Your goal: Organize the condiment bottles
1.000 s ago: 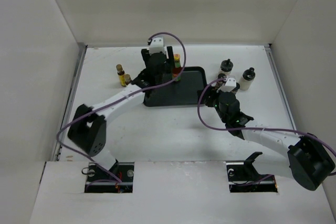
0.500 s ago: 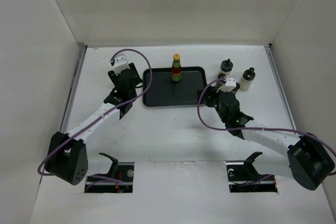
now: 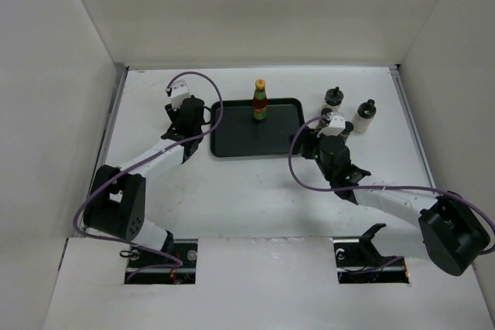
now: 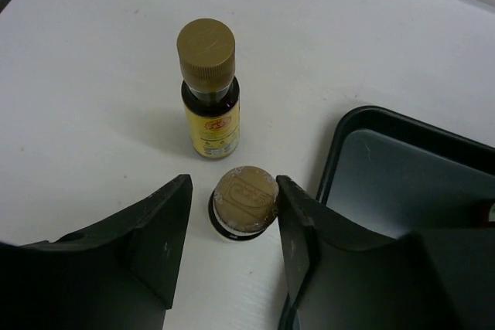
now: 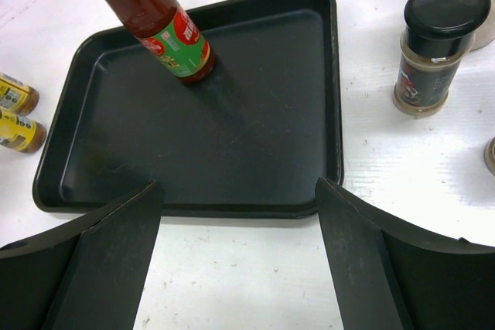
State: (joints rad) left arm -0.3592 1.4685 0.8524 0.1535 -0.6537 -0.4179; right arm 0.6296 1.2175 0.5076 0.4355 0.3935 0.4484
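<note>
My left gripper [image 3: 187,120] is open and points down over the two yellow-labelled, brown-capped bottles, left of the black tray [image 3: 232,144]. In the left wrist view one bottle [image 4: 209,90] stands beyond the fingers. The other's cap [image 4: 244,200] sits between them, with the right finger [image 4: 298,222] at its edge. The tall red-sauce bottle [image 3: 261,100] stands in the tray's far part and shows in the right wrist view [image 5: 166,28]. My right gripper [image 3: 303,143] is open and empty at the tray's right front corner. Two cream shakers [image 3: 334,98] [image 3: 365,116] stand right of the tray.
In the right wrist view a dark jar with a black cap [image 5: 433,44] stands just right of the tray [image 5: 232,152]. The two yellow-labelled bottles [image 5: 17,113] show at its left. White walls enclose the table on three sides.
My left gripper has left the red-sauce bottle standing in the tray and moved left over the two yellow-labelled bottles. The right arm has barely moved.
</note>
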